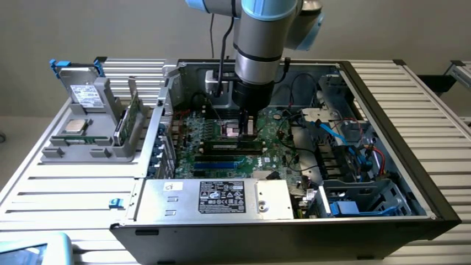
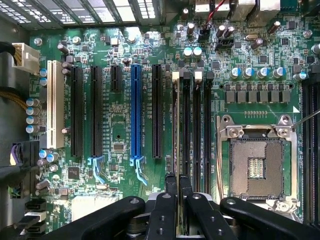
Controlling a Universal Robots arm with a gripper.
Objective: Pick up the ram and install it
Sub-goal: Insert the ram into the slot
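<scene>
1. The gripper (image 1: 246,131) hangs straight down from the arm into the open computer case (image 1: 401,130), low over the motherboard (image 2: 115,115).
2. In the wrist view the gripper (image 2: 178,182) has its two fingers (image 2: 171,187) drawn close together, with only a thin slit between them. They sit one on each side of the ram's narrow top edge, clamped on it as far as the view shows.
3. The ram (image 2: 176,125) is seen edge-on there. It runs straight away from the fingers along the outermost of four black memory slots and ends at a white latch.
4. In the exterior view the ram (image 1: 228,146) stands in its slot as a dark green strip just under the fingers. The fingers are nearer its end on the exterior view's right.
5. On one side of the fingers lies the open, empty processor socket (image 2: 256,167) in its silver frame.
6. On the other side of the fingers stand the long card slots, among them a blue slot (image 2: 135,110) and, farthest off, a white slot (image 2: 55,105).
7. Well apart from the fingers, to the exterior view's left of the case, a grey holder (image 1: 81,152) carries a labelled drive (image 1: 85,96), a square silver chip (image 1: 76,126) and another green stick (image 1: 127,126) standing on edge.
8. A metal power supply box (image 1: 213,196) fills the case's near side, in front of the fingers.
</scene>
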